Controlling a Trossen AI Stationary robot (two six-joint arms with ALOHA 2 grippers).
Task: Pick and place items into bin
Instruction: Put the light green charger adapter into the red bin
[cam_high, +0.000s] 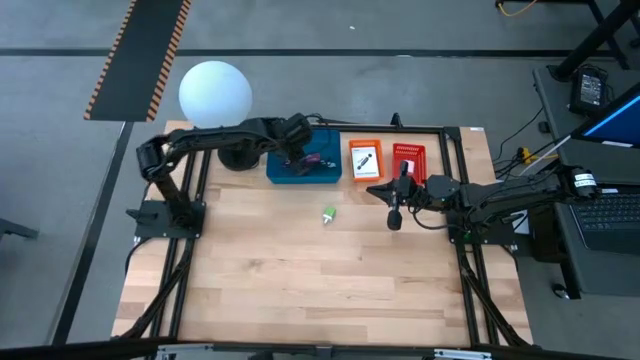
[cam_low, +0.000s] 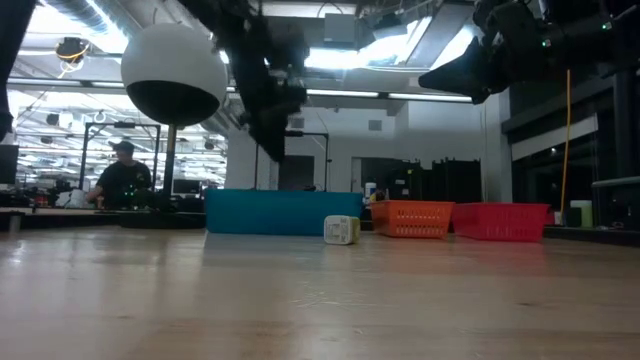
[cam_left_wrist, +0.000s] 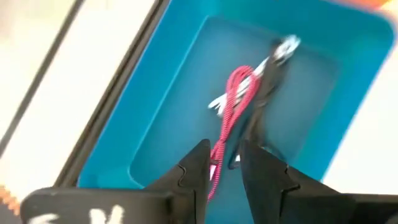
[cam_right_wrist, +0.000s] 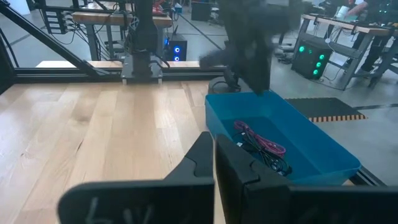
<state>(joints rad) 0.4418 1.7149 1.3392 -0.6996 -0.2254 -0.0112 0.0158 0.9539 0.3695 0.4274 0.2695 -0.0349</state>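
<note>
Fingers of the left gripper (cam_left_wrist: 222, 167) stand slightly parted, with a narrow gap between them, and nothing is clamped there; the red cord (cam_left_wrist: 231, 112) shows through that gap but lies below, on the floor of the blue bin (cam_left_wrist: 155, 93). This gripper hangs directly over the bin at the far edge of the table, and the cord rests in the bin together with a black cable piece (cam_left_wrist: 264, 87) and something white, the three tangled in one loose bundle whose long axis runs straight away from the fingertips. The right gripper (cam_right_wrist: 215, 163) is shut on nothing and hovers above the table near the middle, short of the orange basket (cam_high: 364, 160) and the red basket (cam_high: 409, 164) that stand side by side just beside the bin. The one loose item on the open wood is the green lump (cam_high: 328, 214), which lies on the near side of the bin, between the two arms. Judged from the overhead view, the lump sits to the left of the right gripper and a little nearer the front edge, while the left gripper is farther back over the bin; the right arm therefore appears the closer of the two. The lump looks short and compact, if somewhat longer than wide, so finger alignment is probably not critical. The white globe lamp (cam_high: 215, 94) stands behind the left arm, well apart from the lump.
</note>
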